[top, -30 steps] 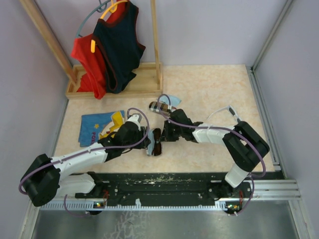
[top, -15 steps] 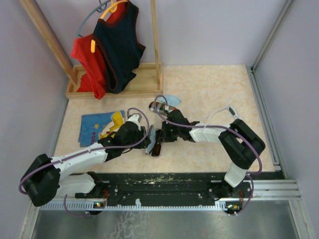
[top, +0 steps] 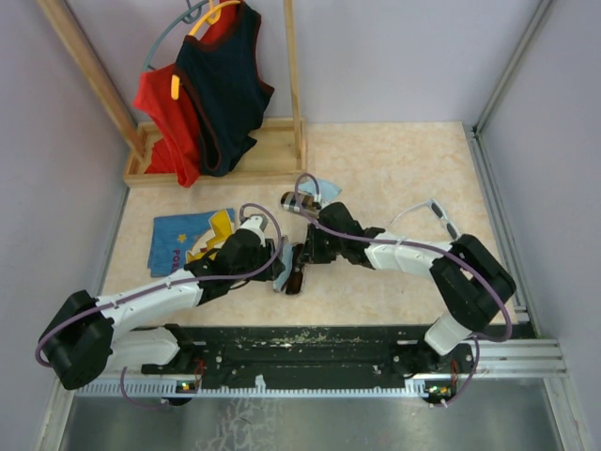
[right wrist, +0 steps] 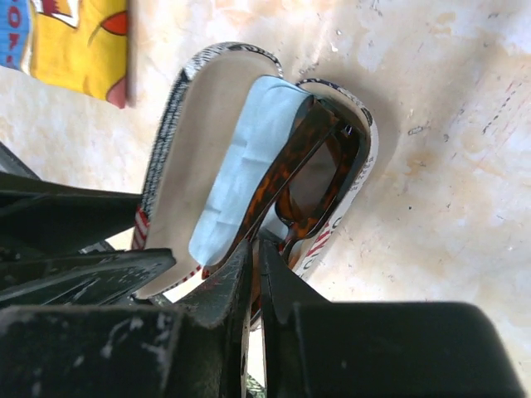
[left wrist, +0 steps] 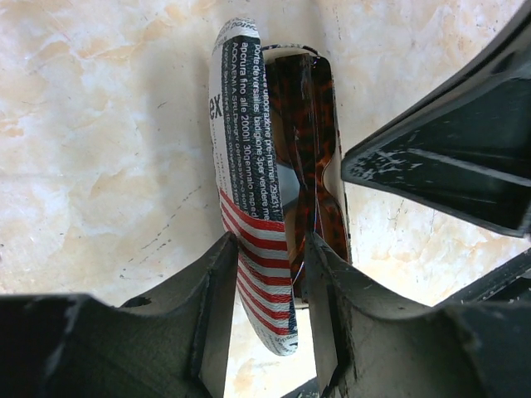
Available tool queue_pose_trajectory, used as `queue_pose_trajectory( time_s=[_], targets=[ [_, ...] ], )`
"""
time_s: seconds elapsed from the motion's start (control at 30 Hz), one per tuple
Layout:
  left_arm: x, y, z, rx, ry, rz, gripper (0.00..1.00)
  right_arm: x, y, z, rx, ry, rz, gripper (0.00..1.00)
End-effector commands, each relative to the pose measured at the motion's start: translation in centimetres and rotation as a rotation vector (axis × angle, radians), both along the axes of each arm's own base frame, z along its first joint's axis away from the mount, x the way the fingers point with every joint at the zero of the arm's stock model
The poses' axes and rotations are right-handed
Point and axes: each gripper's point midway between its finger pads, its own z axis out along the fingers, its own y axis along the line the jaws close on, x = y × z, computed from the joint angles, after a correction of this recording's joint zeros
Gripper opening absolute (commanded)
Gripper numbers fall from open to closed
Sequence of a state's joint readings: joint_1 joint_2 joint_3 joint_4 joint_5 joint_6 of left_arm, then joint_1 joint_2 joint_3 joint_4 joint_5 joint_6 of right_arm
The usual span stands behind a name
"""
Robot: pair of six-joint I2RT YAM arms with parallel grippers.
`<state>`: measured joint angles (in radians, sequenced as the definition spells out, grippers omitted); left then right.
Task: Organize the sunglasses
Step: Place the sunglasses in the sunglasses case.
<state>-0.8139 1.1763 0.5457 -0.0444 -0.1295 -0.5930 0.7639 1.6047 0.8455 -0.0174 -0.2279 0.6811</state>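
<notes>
The flag-print case (left wrist: 249, 166) stands open on its edge, and my left gripper (left wrist: 270, 307) is shut on its lid near the table's front middle (top: 280, 265). The dark brown sunglasses (right wrist: 319, 178) sit inside the case next to a light-blue cloth (right wrist: 245, 174). My right gripper (right wrist: 255, 257) is shut on their frame and meets the left gripper from the right (top: 302, 260). In the left wrist view the brown sunglasses (left wrist: 311, 141) lie just behind the lid. The white-framed sunglasses (top: 434, 210) lie open on the table at the right, with no gripper near them.
A second oblong case (top: 299, 201) and a light-blue cloth (top: 324, 186) lie just behind the grippers. A blue and yellow printed cloth (top: 188, 237) lies at the left. A wooden rack (top: 216, 162) with a red and a dark top hanging stands at the back left.
My right gripper has risen slightly with the brown sunglasses. The left arm and the case have stayed in place.
</notes>
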Motion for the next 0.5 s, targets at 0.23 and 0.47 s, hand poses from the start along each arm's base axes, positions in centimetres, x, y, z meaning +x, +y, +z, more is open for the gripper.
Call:
queue_pose_trajectory(
  time_s=[0.23, 0.47],
  targets=[
    [0.6, -1.5, 2.3, -0.061, -0.036, -0.033, 0.48, -0.2, -1.9, 2.0, -0.016, -0.091, -0.05, 0.13],
    [0.1, -2.1, 2.5, -0.086, -0.018, -0.057, 0.47, -0.4, -2.6, 1.3, -0.052, -0.074, -0.063, 0.13]
  ],
)
